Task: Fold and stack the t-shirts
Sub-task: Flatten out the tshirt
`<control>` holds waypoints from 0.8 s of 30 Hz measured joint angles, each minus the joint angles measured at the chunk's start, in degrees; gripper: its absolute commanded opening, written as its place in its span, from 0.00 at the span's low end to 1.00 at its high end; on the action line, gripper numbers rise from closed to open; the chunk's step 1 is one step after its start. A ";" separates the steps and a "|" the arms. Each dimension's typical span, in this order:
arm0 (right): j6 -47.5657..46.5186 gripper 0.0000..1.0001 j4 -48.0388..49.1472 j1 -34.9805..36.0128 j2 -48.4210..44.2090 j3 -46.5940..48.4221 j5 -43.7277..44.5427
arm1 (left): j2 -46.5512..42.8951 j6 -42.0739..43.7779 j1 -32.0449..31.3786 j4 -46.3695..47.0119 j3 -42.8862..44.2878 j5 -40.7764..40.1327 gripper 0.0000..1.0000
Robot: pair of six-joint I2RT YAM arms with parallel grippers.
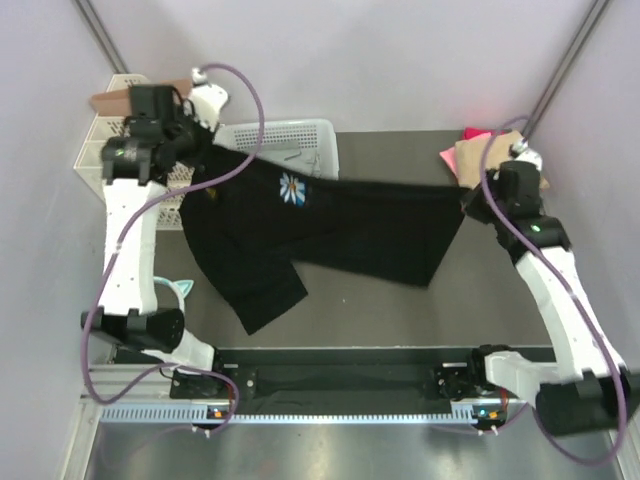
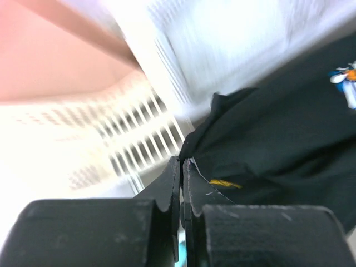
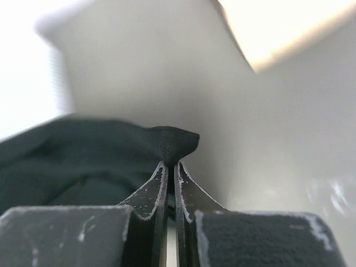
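Note:
The large black t-shirt (image 1: pixel 350 225) hangs stretched between both arms above the table, its blue-and-white print (image 1: pixel 293 188) facing up and one sleeve drooping at the front left. My left gripper (image 1: pixel 208 152) (image 2: pixel 182 161) is shut on the shirt's (image 2: pixel 278 128) back-left edge, next to the basket. My right gripper (image 1: pixel 467 196) (image 3: pixel 171 163) is shut on a bunched corner of the black cloth (image 3: pixel 83 161) at the right. At the back right lies what looks like the tan t-shirt (image 1: pixel 482 158), folded, on top of the pink one (image 1: pixel 474 134).
A white mesh basket (image 1: pixel 110 150) stands at the back left with a brown cardboard sheet (image 1: pixel 112 100) on it. A second white mesh piece (image 1: pixel 290 133) lies behind the shirt. A small teal object (image 1: pixel 184 290) sits by the left arm. Walls close in on both sides.

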 measured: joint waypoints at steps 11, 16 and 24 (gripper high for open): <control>-4.15 0.00 -7.52 5.55 -33.20 18.80 -3.28 | -32.46 -3.69 -0.59 -8.41 3.67 12.15 0.00; -5.42 0.00 -16.09 5.57 -35.21 28.94 -0.09 | -38.03 -4.15 -0.63 -13.27 12.39 14.45 0.00; -4.35 0.00 -20.35 5.57 -29.97 25.79 7.78 | -37.88 -4.83 -0.72 -8.02 -0.79 15.13 0.00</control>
